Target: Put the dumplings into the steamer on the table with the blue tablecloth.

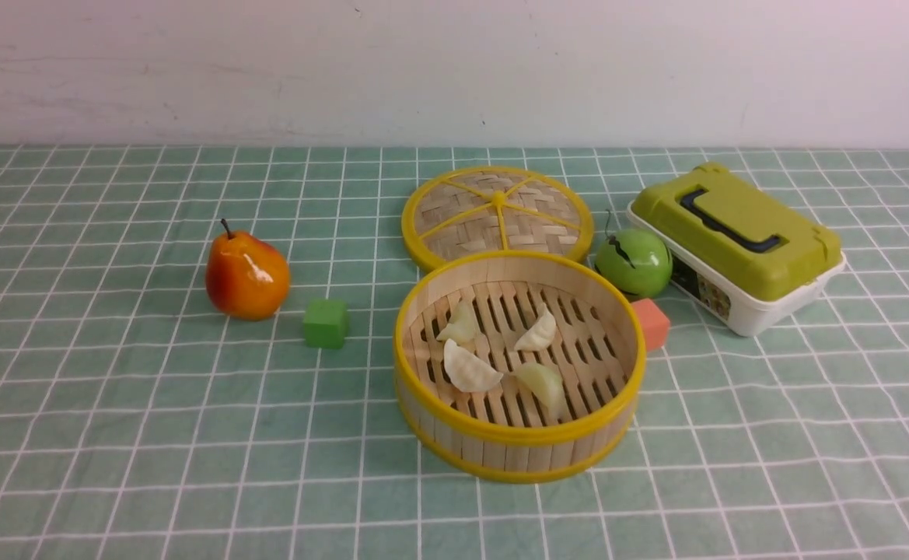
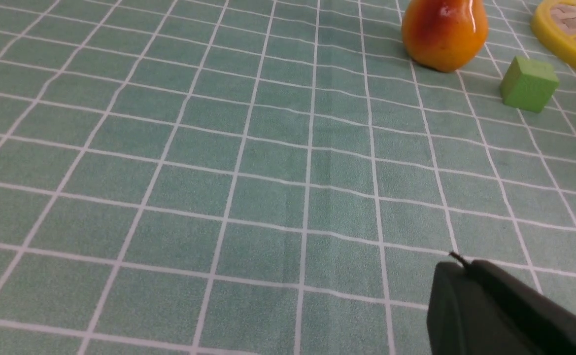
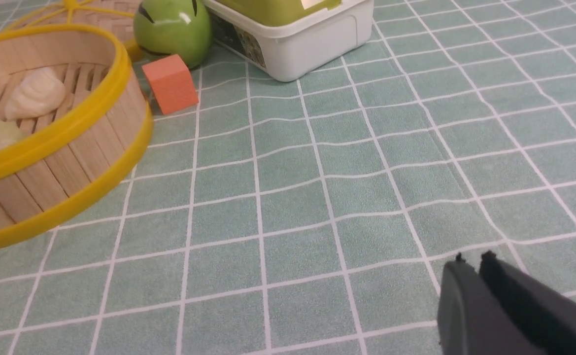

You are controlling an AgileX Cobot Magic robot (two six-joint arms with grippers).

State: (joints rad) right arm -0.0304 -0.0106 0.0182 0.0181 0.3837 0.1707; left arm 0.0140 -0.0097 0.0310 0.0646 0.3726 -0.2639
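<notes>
On the blue tablecloth (image 1: 112, 389) that covered the table (image 1: 812, 467), a glossy orange pear (image 1: 246, 274) stood farthest left, with a green cube (image 1: 325, 323) just beside it at its 4 o'clock. Next came the steamer (image 1: 518, 447), and all four dumplings (image 1: 470, 368) lay on its slatted floor: one toward 10 o'clock, one near 1 o'clock, one at 8 o'clock and one at 5 o'clock of the floor's middle, none stacked on another. The woven lid (image 1: 497, 214) lay flat at the steamer's 12 o'clock, its rim almost meeting the basket's. A green apple (image 1: 633, 262) sat at the steamer's 2 o'clock, and an orange block (image 1: 651, 323) rested at 3 o'clock, close against the wall. A green-lidded white box (image 1: 736, 245) lay farthest right.

No arm showed in the front view. The left gripper (image 2: 457, 264) hovered over bare cloth with its fingertips together, holding nothing. The right gripper (image 3: 472, 260) likewise had its tips nearly touching, clear of the steamer.
</notes>
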